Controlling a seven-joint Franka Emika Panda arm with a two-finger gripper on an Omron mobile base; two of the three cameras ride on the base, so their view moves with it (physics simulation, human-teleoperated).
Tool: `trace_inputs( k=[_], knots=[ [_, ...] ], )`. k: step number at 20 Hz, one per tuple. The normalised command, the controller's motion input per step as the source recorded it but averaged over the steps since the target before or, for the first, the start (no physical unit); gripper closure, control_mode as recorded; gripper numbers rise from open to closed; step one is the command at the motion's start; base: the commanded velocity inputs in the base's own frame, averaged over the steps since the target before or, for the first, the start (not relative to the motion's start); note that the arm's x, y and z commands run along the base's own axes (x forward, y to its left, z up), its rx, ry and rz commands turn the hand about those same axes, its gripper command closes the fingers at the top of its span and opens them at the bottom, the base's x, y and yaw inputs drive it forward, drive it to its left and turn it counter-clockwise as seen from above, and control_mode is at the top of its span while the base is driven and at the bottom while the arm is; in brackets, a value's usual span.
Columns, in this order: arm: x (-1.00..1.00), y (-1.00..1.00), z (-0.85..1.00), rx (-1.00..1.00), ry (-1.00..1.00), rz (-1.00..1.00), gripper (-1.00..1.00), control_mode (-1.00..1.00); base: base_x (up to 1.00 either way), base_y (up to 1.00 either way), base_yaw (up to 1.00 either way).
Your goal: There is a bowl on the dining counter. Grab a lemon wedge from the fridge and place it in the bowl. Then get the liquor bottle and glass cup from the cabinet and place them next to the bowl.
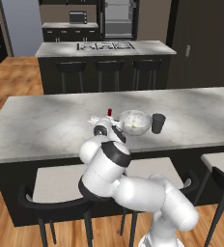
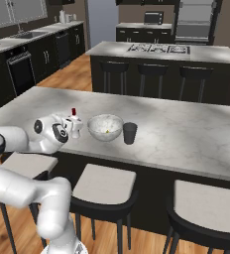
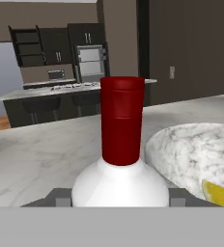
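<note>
On the worktop (image 1: 46, 125), the liquor bottle (image 3: 119, 159) stands upright just beside the bowl (image 2: 105, 127), on the side away from the cup (image 2: 130, 133). The wedge (image 3: 219, 192) lies inside the bowl already, and the cup stands close on the bowl's far side, so by the look of it only the bottle's release is left.

The end effector (image 3: 119, 198) is closed around the bottle: in the hand view its two finger tips sit against the white shoulders to either side, with the red cap (image 3: 122, 118) rising straight in front of the camera. The jaws stand fairly wide because the body between them is broad. From the right base view the hand (image 2: 67, 126) reaches in level from the side, and the bottle's red top shows just above it.

I judge the bottle rigid, smooth and fairly heavy for its width, with a slick glossy surface that could slide in a loose pinch. Tall and narrow at the neck, it will tip if nudged high up, so the broad white body below the shoulder is the right place to hold. Whether its base rests fully on the marble cannot be told. Opening evenly and drawing straight back would keep it from being knocked into the bowl.
</note>
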Motion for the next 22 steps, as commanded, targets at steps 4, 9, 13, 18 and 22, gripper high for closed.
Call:
trace_inputs(
  k=[4, 9, 13, 18, 22],
  knots=[
    [0.44, 0.11, -0.07, 0.0, 0.0, 0.0, 1.0, -1.0, 0.0, 0.0, 0.0],
    [0.37, 0.0, -0.23, 0.0, 0.0, -0.01, 1.0, -1.0, 0.0, 0.0, 0.0],
    [0.32, 0.0, -0.22, 0.0, 0.0, -0.01, 1.0, -1.0, 0.0, 0.0, 0.0],
    [0.24, 0.0, -0.17, 0.0, -0.02, -0.01, 1.0, -1.0, 0.0, 0.0, 0.0],
    [0.09, 0.0, -0.09, -0.01, -0.05, -0.03, 1.0, -1.0, 0.0, 0.0, 0.0]
  ],
)
